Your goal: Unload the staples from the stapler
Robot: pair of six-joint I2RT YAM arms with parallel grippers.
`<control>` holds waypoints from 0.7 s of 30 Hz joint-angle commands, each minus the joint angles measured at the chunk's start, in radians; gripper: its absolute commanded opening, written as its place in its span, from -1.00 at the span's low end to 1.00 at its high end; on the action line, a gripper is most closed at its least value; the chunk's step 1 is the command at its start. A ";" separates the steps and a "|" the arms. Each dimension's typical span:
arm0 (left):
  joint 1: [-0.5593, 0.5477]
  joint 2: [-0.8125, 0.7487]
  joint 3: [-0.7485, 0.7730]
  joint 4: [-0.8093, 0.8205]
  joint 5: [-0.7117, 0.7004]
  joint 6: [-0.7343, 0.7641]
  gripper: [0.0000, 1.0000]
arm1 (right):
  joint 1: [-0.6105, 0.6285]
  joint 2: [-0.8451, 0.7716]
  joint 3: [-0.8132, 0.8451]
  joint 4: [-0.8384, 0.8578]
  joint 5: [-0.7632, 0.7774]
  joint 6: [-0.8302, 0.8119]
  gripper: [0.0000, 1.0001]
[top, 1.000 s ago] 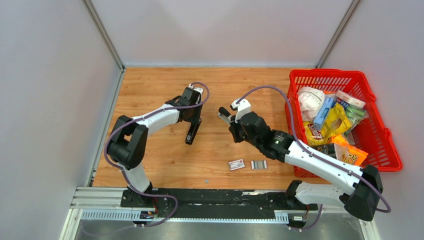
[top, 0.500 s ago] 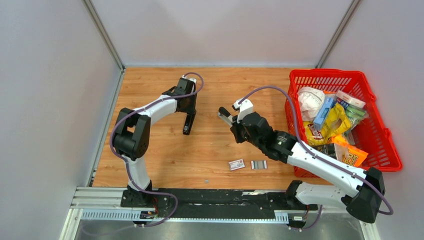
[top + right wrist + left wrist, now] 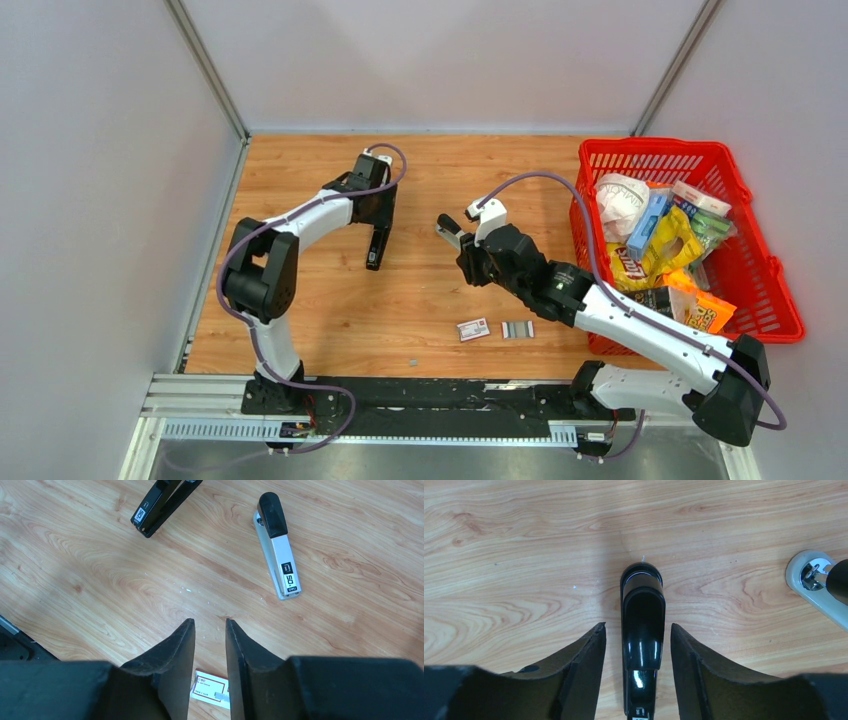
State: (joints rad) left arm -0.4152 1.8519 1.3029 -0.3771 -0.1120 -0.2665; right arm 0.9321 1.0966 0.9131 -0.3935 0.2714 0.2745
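Left gripper [image 3: 637, 628] straddles the black stapler [image 3: 642, 607], jaws apart; right gripper [image 3: 209, 625] hangs parted, empty. The staples [image 3: 517, 329] look light and brittle: pinch the strip's long sides.

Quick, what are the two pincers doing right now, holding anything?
Left pincer: open, straddling the black stapler, not clamped on it.
Right pincer: open by only a narrow gap, holding nothing.
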 commanded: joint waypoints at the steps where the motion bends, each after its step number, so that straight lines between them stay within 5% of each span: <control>1: 0.003 -0.088 0.029 -0.017 -0.021 0.033 0.21 | -0.006 -0.023 0.016 0.007 0.012 0.009 -0.33; 5: 0.003 -0.140 0.032 -0.032 -0.019 0.041 0.39 | -0.006 -0.038 0.015 0.001 0.025 0.005 -0.21; 18: -0.117 -0.180 0.098 -0.117 0.106 -0.158 0.42 | -0.033 -0.064 0.059 -0.093 0.164 0.012 0.43; 19: -0.135 -0.175 0.107 -0.120 0.106 -0.192 0.67 | -0.036 -0.067 0.061 -0.100 0.172 0.018 0.47; 21: -0.157 -0.165 0.113 -0.118 0.106 -0.255 0.72 | -0.047 -0.075 0.067 -0.113 0.181 0.026 0.53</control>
State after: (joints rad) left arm -0.5255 1.6962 1.3621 -0.4812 -0.0269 -0.3832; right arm 0.9031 1.0592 0.9268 -0.4808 0.3874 0.2779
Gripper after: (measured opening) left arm 0.832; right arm 0.742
